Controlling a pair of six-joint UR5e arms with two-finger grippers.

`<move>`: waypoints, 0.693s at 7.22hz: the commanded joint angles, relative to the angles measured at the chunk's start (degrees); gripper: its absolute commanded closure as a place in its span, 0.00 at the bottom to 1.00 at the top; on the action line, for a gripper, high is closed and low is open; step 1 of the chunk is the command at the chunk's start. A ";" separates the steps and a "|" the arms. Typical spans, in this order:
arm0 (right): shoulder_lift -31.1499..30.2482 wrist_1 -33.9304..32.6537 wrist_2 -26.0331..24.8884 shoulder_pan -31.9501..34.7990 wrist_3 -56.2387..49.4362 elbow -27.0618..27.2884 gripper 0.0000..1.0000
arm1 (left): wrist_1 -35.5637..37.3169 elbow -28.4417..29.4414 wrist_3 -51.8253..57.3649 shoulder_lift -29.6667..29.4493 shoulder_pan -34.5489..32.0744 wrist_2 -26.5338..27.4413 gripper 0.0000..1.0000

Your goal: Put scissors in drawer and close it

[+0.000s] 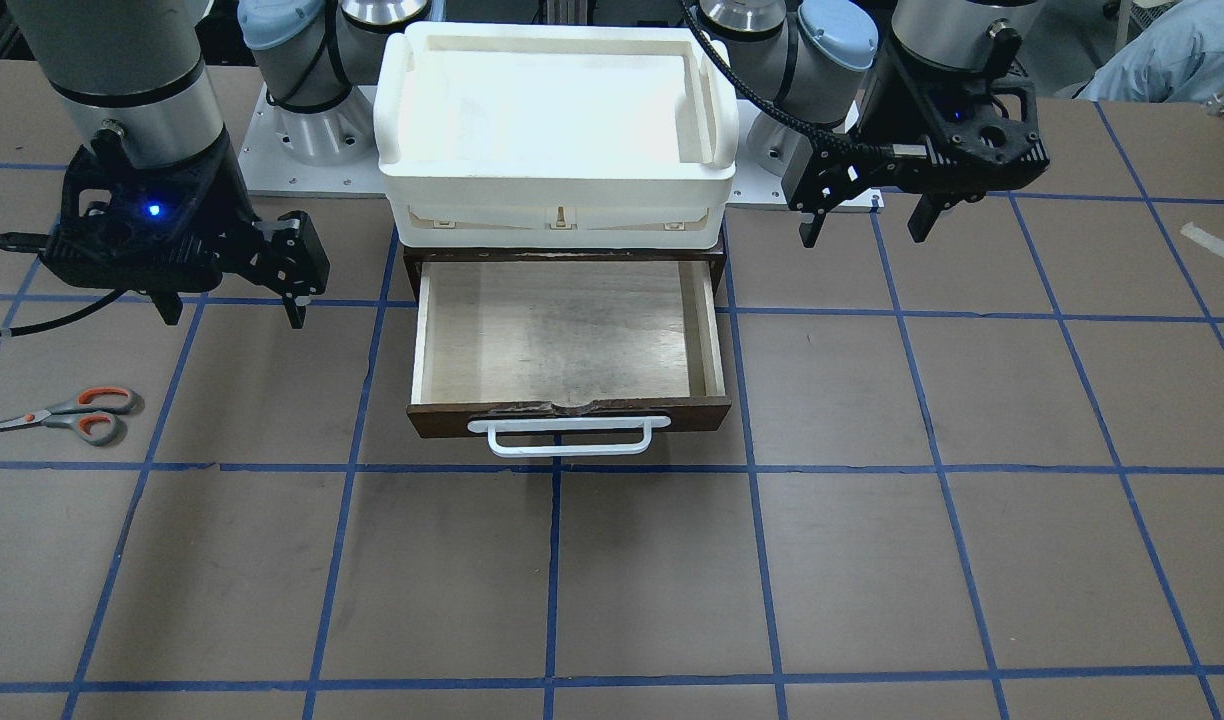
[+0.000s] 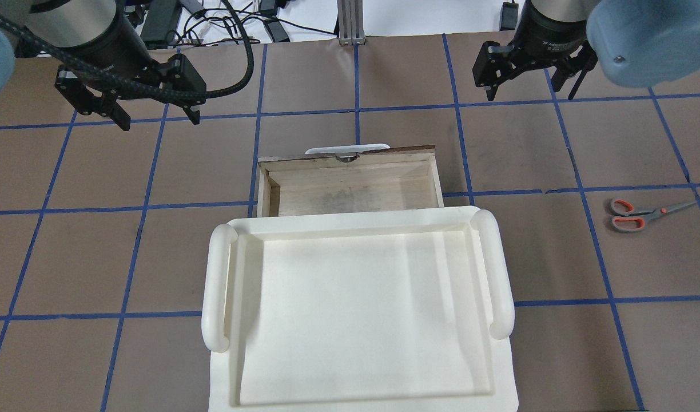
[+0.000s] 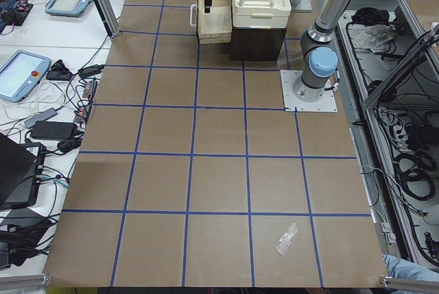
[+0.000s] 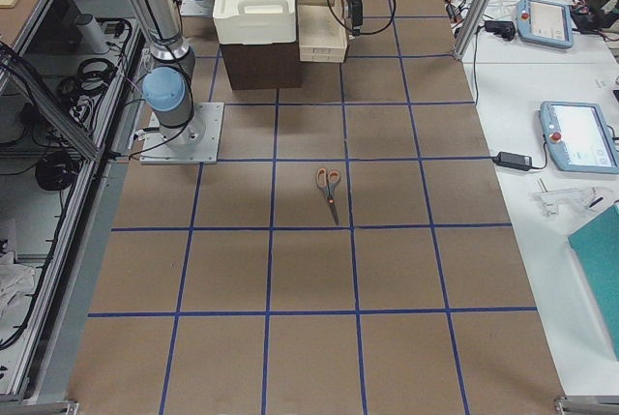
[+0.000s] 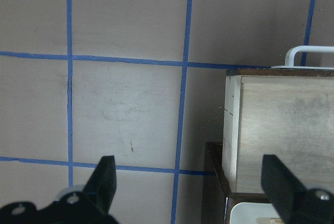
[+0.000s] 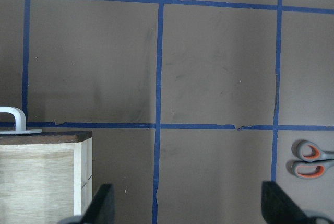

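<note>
The scissors, with grey-and-orange loop handles, lie flat on the brown table on my right side, also in the overhead view and at the right wrist view's edge. The drawer stands pulled open and empty, with pale plywood inside, a dark front and a white bar handle. My right gripper hangs open and empty above the table, between drawer and scissors. My left gripper hangs open and empty on the drawer's other side.
A cream-white plastic tray with side handles sits on top of the dark cabinet that holds the drawer. A scrap of tape lies on my far left. Blue tape lines grid the table. Tablets and cables lie beyond the table's far edge.
</note>
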 commanded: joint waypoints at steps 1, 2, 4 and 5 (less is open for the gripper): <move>0.25 0.03 -0.09 -0.36 1.14 0.00 0.00 | 0.00 0.00 0.00 0.00 0.00 0.00 0.00; 0.25 0.04 0.00 -0.62 1.32 0.00 0.00 | 0.00 0.00 0.00 0.00 0.00 0.00 0.00; 0.69 0.04 0.09 -4.73 2.73 0.00 0.00 | 0.00 0.00 0.00 0.00 0.00 0.00 0.00; 0.69 0.64 -0.09 -8.50 7.17 0.09 0.00 | 0.00 0.00 0.00 0.00 0.00 0.09 0.00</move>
